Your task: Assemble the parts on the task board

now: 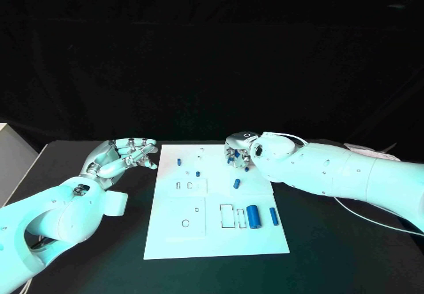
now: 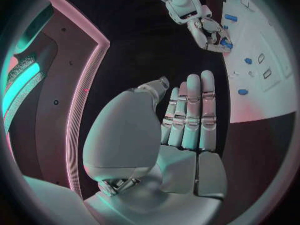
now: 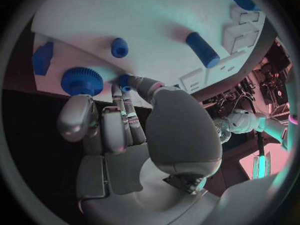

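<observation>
The white task board (image 1: 221, 239) lies mid-table. My right hand (image 1: 238, 150) hangs over its far edge, thumb and a finger pinching a small blue part (image 3: 125, 79) next to a blue gear (image 3: 81, 80). The left wrist view shows the same hand (image 2: 209, 32) with the blue part (image 2: 226, 43) at its fingertips. Near it a blue peg (image 3: 119, 47) stands on the board (image 3: 156, 20) and a blue cylinder (image 3: 202, 49) lies there. My left hand (image 1: 124, 157) hovers off the board's far left corner, holding nothing, fingers straight (image 2: 187, 120).
More blue parts lie on the board: a long cylinder (image 1: 253, 216), a shorter one (image 1: 273, 215), a pin (image 1: 237, 182) and a peg (image 1: 178, 162). Rectangular recesses (image 1: 233, 215) sit beside them. A white box (image 1: 11, 160) stands at the table's left edge.
</observation>
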### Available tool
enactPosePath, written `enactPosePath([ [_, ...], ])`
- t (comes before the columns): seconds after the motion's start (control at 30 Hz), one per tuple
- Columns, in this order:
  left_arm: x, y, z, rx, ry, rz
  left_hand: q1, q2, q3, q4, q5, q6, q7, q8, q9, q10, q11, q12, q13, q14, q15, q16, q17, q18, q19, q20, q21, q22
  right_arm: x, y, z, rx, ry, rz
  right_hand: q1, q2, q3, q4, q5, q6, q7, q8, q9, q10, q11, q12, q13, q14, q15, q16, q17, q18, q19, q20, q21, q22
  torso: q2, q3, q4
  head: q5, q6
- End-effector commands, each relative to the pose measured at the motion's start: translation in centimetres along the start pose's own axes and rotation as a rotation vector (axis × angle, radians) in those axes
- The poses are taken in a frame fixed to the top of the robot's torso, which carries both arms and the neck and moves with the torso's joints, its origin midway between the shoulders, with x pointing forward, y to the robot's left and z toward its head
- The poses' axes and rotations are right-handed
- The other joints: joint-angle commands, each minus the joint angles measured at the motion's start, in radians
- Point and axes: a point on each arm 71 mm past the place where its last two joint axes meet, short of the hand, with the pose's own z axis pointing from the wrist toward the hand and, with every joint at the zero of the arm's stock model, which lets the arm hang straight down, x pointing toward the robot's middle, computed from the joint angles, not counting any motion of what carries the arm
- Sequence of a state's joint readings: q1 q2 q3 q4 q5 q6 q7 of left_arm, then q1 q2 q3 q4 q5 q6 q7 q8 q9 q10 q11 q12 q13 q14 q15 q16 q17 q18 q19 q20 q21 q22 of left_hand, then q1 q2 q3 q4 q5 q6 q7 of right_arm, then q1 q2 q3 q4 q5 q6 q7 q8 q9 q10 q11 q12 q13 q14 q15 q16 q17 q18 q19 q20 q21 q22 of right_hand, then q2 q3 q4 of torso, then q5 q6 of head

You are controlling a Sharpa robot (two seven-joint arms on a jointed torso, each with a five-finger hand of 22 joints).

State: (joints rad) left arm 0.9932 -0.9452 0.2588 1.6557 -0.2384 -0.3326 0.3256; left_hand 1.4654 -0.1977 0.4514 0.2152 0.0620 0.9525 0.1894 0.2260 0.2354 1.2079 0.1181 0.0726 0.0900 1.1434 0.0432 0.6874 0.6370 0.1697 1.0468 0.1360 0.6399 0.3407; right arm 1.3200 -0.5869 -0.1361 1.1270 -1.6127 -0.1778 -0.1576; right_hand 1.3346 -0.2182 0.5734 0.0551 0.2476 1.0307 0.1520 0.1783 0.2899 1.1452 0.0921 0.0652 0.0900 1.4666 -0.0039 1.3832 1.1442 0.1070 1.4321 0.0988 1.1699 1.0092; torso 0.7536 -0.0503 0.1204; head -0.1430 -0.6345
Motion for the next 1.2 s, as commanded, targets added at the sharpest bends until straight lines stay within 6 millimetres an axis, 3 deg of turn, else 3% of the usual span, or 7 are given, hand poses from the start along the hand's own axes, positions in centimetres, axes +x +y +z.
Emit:
enactPosePath([
  [0.03, 0.2, -0.1, 0.0, 0.004, 0.021, -0.004, -0.007, 0.003, 0.008, -0.003, -0.006, -0.006, -0.002, -0.006, 0.001, -0.008, -0.001, -0.004, 0.001, -0.009, 0.001, 0.007, 0.002, 0.010, -0.008, 0.000, 0.008, 0.002, 0.0, 0.3, -0.1, -0.005, -0.034, -0.013, 0.005, 0.005, 0.011, -0.001, -0.003, 0.010, 0.000, 0.007, 0.005, 0.015, -0.002, 0.005, 0.003, 0.029, 0.005, 0.008, 0.002, -0.005, -0.004, -0.003, 0.007, 0.009, 0.002, -0.0007, 0.0006, -0.001, 0.002],
  [0.6, 0.0, 0.1, 0.1, 0.000, 0.018, -0.003, -0.005, 0.004, 0.010, -0.006, -0.006, -0.006, -0.002, -0.006, 0.002, -0.008, -0.001, -0.004, 0.001, -0.011, 0.001, 0.009, 0.003, 0.010, -0.010, 0.000, 0.011, 0.004, -2.2, 2.6, 0.6, 0.001, -0.279, 0.015, 0.016, 0.002, 0.051, -0.016, -0.018, 0.020, -0.001, 0.015, 0.020, 0.044, -0.007, 0.002, 0.004, 0.029, 0.001, 0.014, 0.005, -0.010, 0.004, -0.007, 0.031, 0.042, 0.007, -0.0024, 0.0041, -0.001, 0.022],
  [0.73, 0.0, 0.1, 0.1, -0.001, 0.021, -0.004, -0.005, 0.004, 0.010, -0.006, -0.006, -0.006, -0.002, -0.006, 0.002, -0.008, -0.001, -0.004, 0.001, -0.011, 0.001, 0.009, 0.003, 0.010, -0.010, 0.000, 0.011, 0.004, -2.5, 3.4, 1.2, -0.003, -0.296, 0.017, 0.016, 0.001, 0.052, -0.017, -0.018, 0.020, -0.001, 0.015, 0.021, 0.044, -0.007, 0.001, 0.004, 0.030, 0.001, 0.014, 0.006, -0.010, 0.003, -0.007, 0.030, 0.042, 0.007, -0.0043, 0.0080, -0.002, 0.021],
  [1.0, 0.1, 0.0, 0.1, 0.000, 0.024, -0.004, -0.004, 0.003, 0.012, -0.008, -0.006, -0.006, -0.002, -0.005, 0.003, -0.008, -0.001, -0.003, 0.002, -0.012, 0.001, 0.011, 0.004, 0.010, -0.011, 0.000, 0.014, 0.006, -3.0, 4.7, 2.4, -0.010, -0.323, 0.022, 0.015, -0.004, 0.055, -0.020, -0.019, 0.018, 0.001, 0.015, 0.022, 0.043, -0.006, -0.001, 0.003, 0.030, 0.001, 0.015, 0.008, -0.011, 0.004, -0.007, 0.033, 0.046, 0.010, -0.0044, 0.0076, 0.005, 0.022],
  [1.2, 0.4, 0.0, 0.1, 0.001, 0.030, -0.006, -0.004, 0.003, 0.012, -0.008, -0.006, -0.006, -0.002, -0.005, 0.003, -0.008, -0.001, -0.003, 0.002, -0.012, 0.001, 0.011, 0.004, 0.010, -0.011, 0.000, 0.014, 0.006, -3.1, 5.1, 3.1, -0.012, -0.326, 0.023, 0.015, -0.006, 0.057, -0.021, -0.019, 0.017, 0.001, 0.014, 0.023, 0.041, -0.005, -0.003, 0.002, 0.030, 0.002, 0.016, 0.009, -0.011, 0.004, -0.007, 0.034, 0.047, 0.013, -0.0107, 0.0165, 0.003, 0.020],
])
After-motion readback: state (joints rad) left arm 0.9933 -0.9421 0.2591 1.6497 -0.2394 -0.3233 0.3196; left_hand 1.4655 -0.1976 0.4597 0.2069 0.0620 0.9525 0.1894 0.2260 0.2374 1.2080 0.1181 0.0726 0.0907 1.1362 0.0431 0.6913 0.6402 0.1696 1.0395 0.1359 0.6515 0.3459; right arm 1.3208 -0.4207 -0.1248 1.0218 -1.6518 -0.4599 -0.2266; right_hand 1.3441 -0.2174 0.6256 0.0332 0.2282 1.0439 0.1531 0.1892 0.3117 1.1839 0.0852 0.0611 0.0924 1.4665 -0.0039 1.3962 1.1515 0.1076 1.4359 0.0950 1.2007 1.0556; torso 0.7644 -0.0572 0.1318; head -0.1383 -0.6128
